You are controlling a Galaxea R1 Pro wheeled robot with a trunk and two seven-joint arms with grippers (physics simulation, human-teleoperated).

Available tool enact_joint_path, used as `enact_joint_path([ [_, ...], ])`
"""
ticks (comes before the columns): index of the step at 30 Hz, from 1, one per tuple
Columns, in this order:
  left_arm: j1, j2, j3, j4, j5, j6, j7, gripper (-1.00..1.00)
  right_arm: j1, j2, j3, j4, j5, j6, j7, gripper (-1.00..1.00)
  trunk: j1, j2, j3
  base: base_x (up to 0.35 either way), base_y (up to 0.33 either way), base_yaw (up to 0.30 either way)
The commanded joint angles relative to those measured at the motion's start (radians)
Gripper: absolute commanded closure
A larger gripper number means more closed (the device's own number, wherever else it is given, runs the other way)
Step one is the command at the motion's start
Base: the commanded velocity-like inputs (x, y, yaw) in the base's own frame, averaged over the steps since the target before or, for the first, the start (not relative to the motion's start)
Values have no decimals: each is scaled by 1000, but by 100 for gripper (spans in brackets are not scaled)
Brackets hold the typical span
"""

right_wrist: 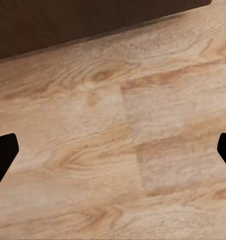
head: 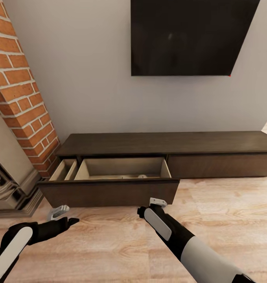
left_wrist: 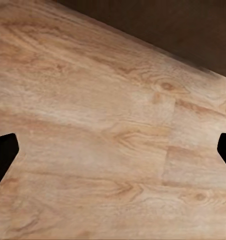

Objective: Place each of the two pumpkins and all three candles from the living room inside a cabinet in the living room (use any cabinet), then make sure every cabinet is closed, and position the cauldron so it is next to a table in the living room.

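Head view: I see the cabinet [head: 164, 147] against the wall with its left drawer [head: 109, 192] pulled out, small pale shapes inside too unclear to name; my left hand [head: 58, 212] and right hand [head: 157, 202] hang just before it. Left wrist view: fingertips [left_wrist: 4, 156] spread wide, empty, over the wooden floor [left_wrist: 103, 135]. Right wrist view: fingertips [right_wrist: 3, 157] likewise apart and empty, the cabinet's dark front beyond.

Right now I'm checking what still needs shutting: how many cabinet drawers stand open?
1. The wide drawer at the cabinet's left end is pulled out over the floor, near the brick column. The front to its right sits flush, closed. The cabinet's right end runs out of frame.
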Motion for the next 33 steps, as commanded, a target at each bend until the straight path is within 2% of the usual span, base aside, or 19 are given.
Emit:
enact_joint_path([
  [1, -1, -1, -2, 11, -6, -26, 10, -100, 0, -1, 12, -1, 7, -18, -3, -100, 4, -8, -4, 0, 0, 0],
  [4, -1, -4, -4, 36, -40, -82, 9, -100, 4, -1, 44, 0, 51, -61, 14, -100, 15, -29, -14, 0, 0, 0],
  [6, -1, -5, -6, 46, -50, -107, 9, -100, 10, -2, 57, 0, 79, -89, 24, -100, 23, -43, -20, 0, 0, 0],
  [11, -1, -7, -12, 68, -65, -170, 4, -100, 42, -2, 70, 0, 149, -180, 45, -100, 42, -78, -35, 0, 0, 0],
  [14, -2, -8, -14, 73, -89, -219, 1, -100, 76, -1, 84, 1, 207, -230, 61, -100, 54, -99, -45, 0, 0, 0],
  [16, -2, -17, -16, 75, -131, -253, 0, -100, 93, -2, 89, 2, 237, -283, 75, -100, 61, -113, -51, 0, 0, 0],
  [18, -2, -34, -16, 76, -175, -290, -1, -100, 109, -2, 91, 3, 250, -333, 84, -100, 69, -127, -57, 0, 0, 0],
  [21, -2, -74, -17, 77, -277, -351, -1, -100, 132, -2, 100, 4, 263, -409, 96, -100, 80, -148, -67, 0, 0, 0],
  [23, -2, -101, -17, 77, -345, -370, 0, -100, 138, -3, 115, 4, 268, -430, 98, -100, 88, -162, -73, 0, 0, 0],
  [24, -2, -119, -17, 78, -393, -378, 1, -100, 144, -3, 124, 4, 270, -440, 99, -100, 92, -169, -76, 0, 0, 0],
  [25, -2, -131, -17, 78, -420, -386, 1, -100, 151, -3, 128, 4, 272, -444, 99, -100, 96, -176, -79, 0, 0, 0],
  [29, -2, -153, -17, 86, -479, -426, 5, -100, 168, -3, 134, 2, 279, -464, 99, -100, 111, -204, -92, 0, 0, 0],
  [33, -2, -158, -18, 111, -500, -462, 7, -100, 172, -2, 141, -1, 292, -500, 99, -100, 119, -218, -98, 0, 0, 0],
])
